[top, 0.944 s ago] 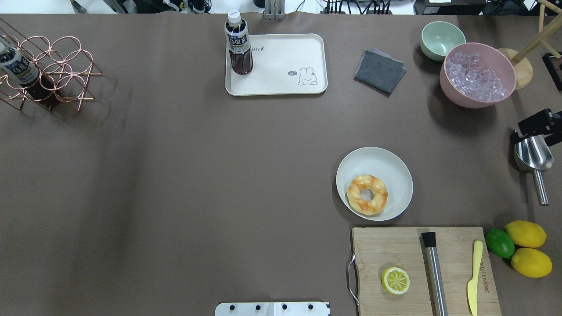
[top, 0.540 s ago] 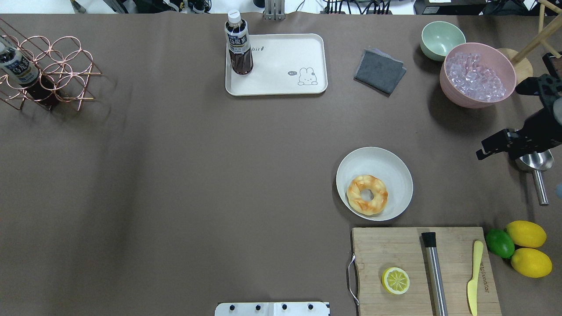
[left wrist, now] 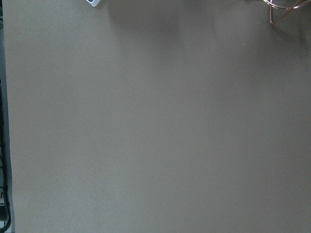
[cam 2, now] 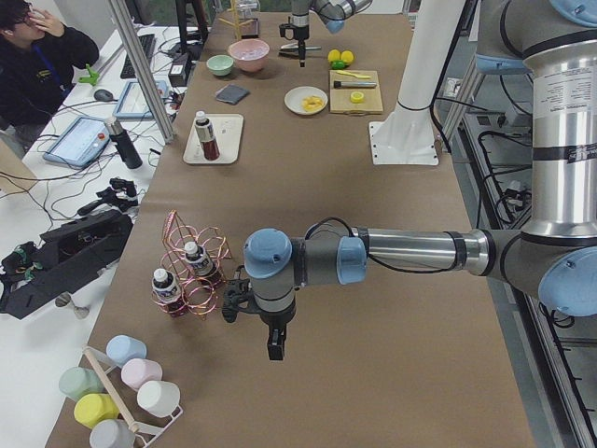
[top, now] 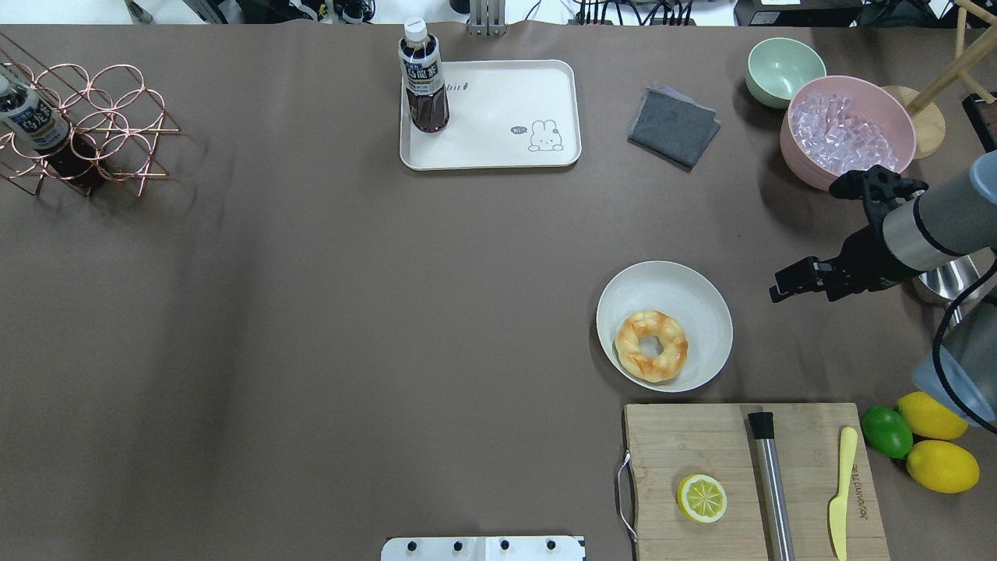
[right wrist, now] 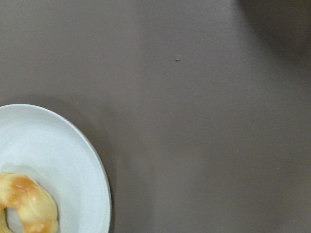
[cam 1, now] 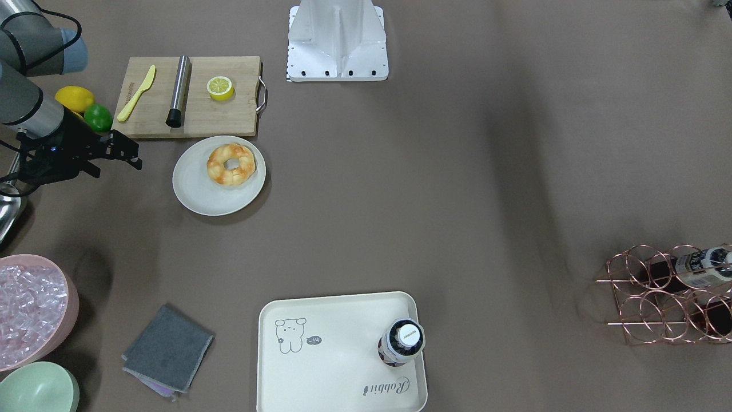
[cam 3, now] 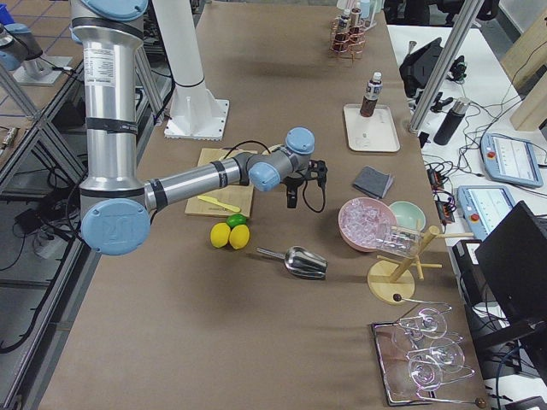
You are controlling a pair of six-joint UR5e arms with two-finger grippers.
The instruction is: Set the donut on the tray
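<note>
While right claw hangs apart and empty, donut sits on plate near, ahead of its tips; tray well beyond. Pinch off-centre, you risk dragging plate, dropping donut.

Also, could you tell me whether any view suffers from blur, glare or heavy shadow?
Overhead exterior: sharp, evenly lit, soft shadow bands on the table at left. Right wrist-mounted: slightly soft, donut cropped at the lower-left corner, dark shadow top right. Left wrist-mounted: nearly featureless table surface.

donut: apparently on plate | tray: holds bottle | left arm: above table
</note>
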